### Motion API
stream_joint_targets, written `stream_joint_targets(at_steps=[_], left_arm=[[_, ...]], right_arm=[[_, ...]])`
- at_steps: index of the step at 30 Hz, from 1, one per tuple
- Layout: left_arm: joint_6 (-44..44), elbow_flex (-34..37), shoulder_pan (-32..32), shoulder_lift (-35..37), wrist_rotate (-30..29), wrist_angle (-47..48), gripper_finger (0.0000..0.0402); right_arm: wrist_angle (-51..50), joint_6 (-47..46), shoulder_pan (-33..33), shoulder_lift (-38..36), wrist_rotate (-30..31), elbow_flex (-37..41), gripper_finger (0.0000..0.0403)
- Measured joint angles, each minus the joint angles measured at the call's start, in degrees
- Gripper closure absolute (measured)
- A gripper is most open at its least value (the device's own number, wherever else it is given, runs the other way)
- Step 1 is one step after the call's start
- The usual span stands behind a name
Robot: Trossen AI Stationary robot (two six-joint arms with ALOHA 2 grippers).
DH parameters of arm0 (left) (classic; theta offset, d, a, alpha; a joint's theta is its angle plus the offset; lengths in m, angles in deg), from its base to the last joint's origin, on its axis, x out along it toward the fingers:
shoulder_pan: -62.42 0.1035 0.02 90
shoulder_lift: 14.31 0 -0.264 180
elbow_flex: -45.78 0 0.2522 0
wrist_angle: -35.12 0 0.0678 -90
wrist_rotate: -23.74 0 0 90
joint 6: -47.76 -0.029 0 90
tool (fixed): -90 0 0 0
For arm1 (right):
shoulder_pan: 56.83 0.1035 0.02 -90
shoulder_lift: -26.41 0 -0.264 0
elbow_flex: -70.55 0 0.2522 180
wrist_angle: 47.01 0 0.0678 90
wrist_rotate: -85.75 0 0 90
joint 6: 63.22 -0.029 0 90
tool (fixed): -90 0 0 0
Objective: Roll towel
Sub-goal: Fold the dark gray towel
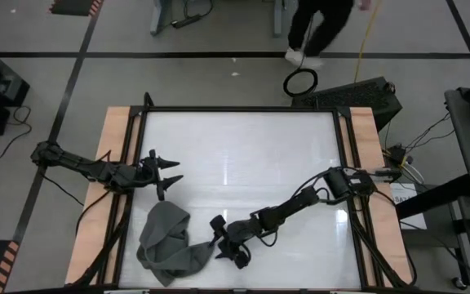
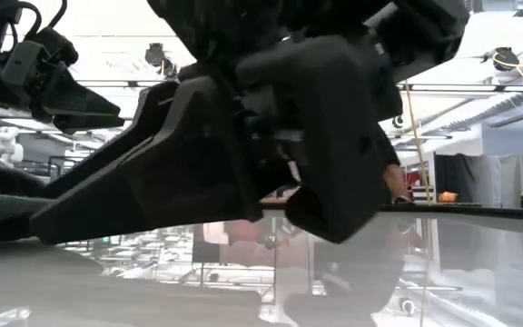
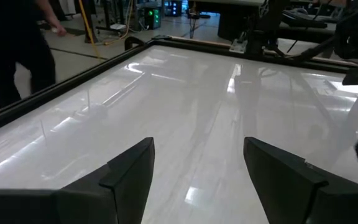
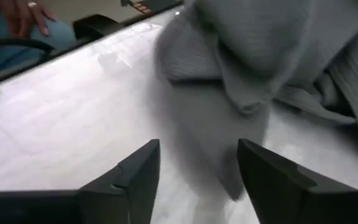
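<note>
Crumpled grey towel (image 1: 168,243) lies bunched, unrolled.

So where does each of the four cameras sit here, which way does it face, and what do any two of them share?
High: overhead, looking straight down on the table; both arms, the towel.
Low: at tabletop height, facing the room; an arm's dark body fills it.
Left wrist: over the bare tabletop; own open fingers.
Right wrist: facing the towel close up; own fingers apart.
Shared: high and right wrist views both show the towel.
</note>
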Motion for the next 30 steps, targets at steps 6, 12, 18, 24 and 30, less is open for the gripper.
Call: stream_joint_targets(at_steps=[6, 12, 18, 24, 30], left_arm=[[-0.01, 0.0, 0.0, 0.0, -0.02, 0.0, 0.0149], [0.0, 0.0, -0.01, 0.0, -0.01, 0.0, 0.0149], [-0.02, 0.0, 0.0, 0.0, 0.0, 0.0, 0.0149], [-0.02, 0.0, 0.0, 0.0, -0.02, 0.0, 0.0149], [-0.01, -0.01, 0.0, 0.0, 0.0, 0.0, 0.0149]], right_arm=[[-0.36, -0.8, -1.26, 0.15, 2.48, 0.02, 0.0242], [-0.56, 0.14, -1.36, 0.15, 2.25, 0.02, 0.0307], [-0.47, 3.88, 0.06, 0.15, 2.3, 0.02, 0.0372], [-1.99, 4.35, 0.4, 0.13, 2.53, -0.02, 0.0396], [-10.64, 5.25, 0.51, -2.15, 6.45, -0.04, 0.04]])
